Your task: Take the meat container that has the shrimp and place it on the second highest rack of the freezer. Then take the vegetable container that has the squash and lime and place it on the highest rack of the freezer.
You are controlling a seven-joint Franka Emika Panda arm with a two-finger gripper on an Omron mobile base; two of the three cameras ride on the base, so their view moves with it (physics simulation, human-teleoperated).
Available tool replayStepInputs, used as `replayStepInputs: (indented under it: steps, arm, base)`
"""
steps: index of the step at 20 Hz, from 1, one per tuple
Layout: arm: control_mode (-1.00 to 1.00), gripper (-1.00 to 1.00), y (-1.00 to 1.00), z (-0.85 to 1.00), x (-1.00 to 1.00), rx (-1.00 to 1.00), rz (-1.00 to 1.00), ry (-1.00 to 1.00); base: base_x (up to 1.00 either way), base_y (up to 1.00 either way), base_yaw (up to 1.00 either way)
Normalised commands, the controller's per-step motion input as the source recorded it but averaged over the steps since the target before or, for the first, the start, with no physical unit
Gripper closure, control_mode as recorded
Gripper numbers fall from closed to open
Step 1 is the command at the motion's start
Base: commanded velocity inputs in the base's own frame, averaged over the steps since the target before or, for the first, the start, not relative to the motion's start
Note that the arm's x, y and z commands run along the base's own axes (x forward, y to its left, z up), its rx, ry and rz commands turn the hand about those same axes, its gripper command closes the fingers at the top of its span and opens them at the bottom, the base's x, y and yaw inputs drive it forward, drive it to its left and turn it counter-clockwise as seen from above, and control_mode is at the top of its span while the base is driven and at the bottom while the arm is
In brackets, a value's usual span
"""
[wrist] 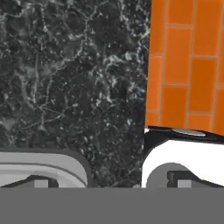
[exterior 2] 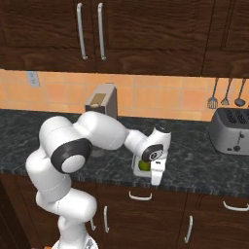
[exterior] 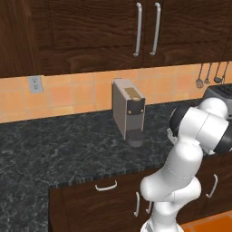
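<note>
My pincer (wrist: 109, 181) hangs spread wide over the dark counter (wrist: 70, 78), grasping nothing. A grey tray (wrist: 43, 168) lies at its 9 o'clock, under my left tip. In the right base view, the lime (exterior 2: 144, 165) shows green beside my wrist.

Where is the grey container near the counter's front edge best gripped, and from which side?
Probably the rim, from above: the container shows a thin raised rim with a rounded corner, so one finger inside, one outside, on a straight stretch. The open gripper points down over its corner.
</note>
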Motion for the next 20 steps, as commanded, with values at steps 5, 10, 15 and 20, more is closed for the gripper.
replayStepInputs:
  steps: [5, 10, 15, 20]
  arm:
    - [-1.0, -1.0, 0.19, -0.22, 0.02, 0.0, 0.0, 0.0]
    - [-1.0, -1.0, 0.22, -0.32, 0.01, -0.01, 0.0, 0.02]
    - [-1.0, -1.0, 0.15, -0.43, 0.0, -0.06, 0.0, 0.01]
    - [-1.0, -1.0, 0.0, 0.0, 0.0, 0.0, 0.0, 0.0]
  base:
    - [0.0, 0.0, 0.0]
    - [0.0, 0.0, 0.0]
    - [0.0, 0.0, 0.0]
    - [0.0, 0.0, 0.0]
